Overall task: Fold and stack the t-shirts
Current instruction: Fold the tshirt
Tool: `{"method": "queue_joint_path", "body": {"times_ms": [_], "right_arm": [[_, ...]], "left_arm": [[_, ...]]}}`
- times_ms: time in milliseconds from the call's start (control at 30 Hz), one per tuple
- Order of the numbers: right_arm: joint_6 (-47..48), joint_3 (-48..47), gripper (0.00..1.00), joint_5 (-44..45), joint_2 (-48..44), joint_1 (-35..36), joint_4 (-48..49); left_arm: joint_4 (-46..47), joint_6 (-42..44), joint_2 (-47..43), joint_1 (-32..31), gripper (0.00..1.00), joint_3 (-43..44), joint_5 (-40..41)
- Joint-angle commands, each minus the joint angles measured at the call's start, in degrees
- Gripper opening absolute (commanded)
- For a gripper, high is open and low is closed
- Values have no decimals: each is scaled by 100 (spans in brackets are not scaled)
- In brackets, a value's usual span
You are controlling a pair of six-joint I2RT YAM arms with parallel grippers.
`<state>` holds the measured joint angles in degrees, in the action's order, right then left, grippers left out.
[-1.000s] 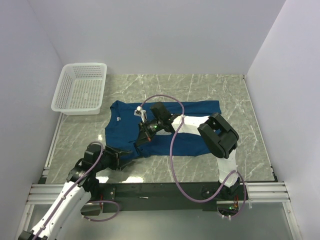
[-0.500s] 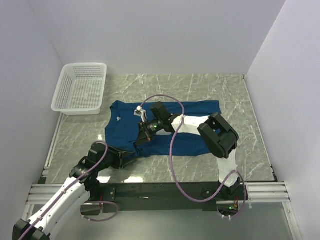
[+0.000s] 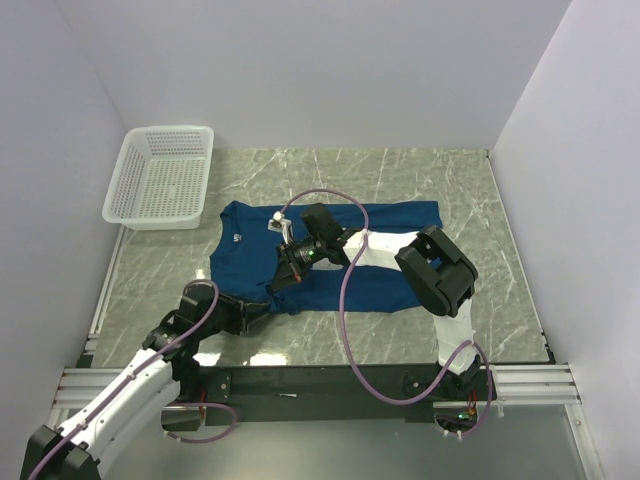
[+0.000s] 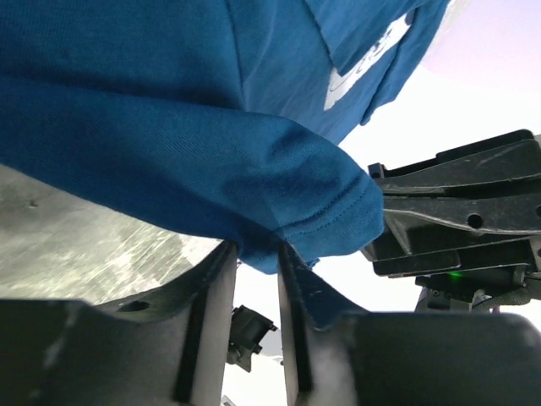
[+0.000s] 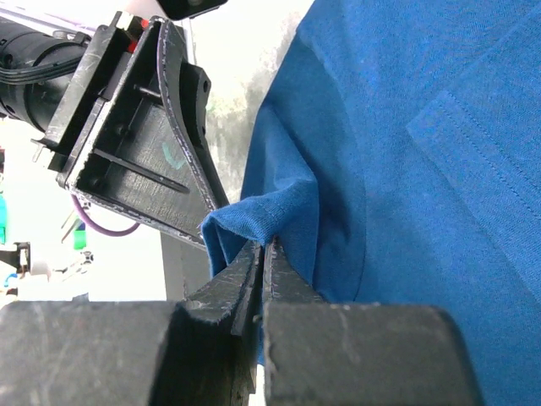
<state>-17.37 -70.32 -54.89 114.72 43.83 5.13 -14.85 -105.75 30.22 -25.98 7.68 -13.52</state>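
A dark blue t-shirt (image 3: 370, 250) lies spread flat across the middle of the marble table, its collar toward the left. My right gripper (image 3: 276, 284) reaches over to its near-left edge and is shut on a small raised fold of fabric (image 5: 254, 216). My left gripper (image 3: 262, 307) sits right beside it at the same edge. In the left wrist view the shirt (image 4: 169, 127) hangs over the left gripper (image 4: 258, 254). A fold dips between its fingertips (image 4: 215, 279), and the jaws stand narrowly apart. The right gripper (image 5: 264, 247) has the left one close in front of it.
A white lattice basket (image 3: 160, 178) stands at the back left, by the left wall. Bare marble table (image 3: 500, 300) shows around the shirt. Walls close in the left, back and right sides. A purple cable (image 3: 345, 310) loops over the shirt from the right arm.
My left gripper has crept forward to the shirt's near-left edge and its jaws have narrowed around the fabric. The right gripper has stayed shut on its fold, barely moving.
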Motion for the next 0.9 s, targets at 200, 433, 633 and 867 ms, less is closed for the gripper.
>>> {"method": "queue_joint_path", "body": {"times_ms": [200,433,633,867], "right_arm": [[-4,-25,0,-100,51,-42,208],[102,19,0,-74,-11,-94,155],[172,28,0,-48,-55,-138,103],[339,45,11,-30,-107,-173,15]], "left_arm": [[466,-121,-68,-39,10,-126,157],[80,-50,-648,-39,1,-144,297],[-368,-138,-1316,-30,1,-206,438],[-790,-174,-1554,-22,0,-39,578]]}}
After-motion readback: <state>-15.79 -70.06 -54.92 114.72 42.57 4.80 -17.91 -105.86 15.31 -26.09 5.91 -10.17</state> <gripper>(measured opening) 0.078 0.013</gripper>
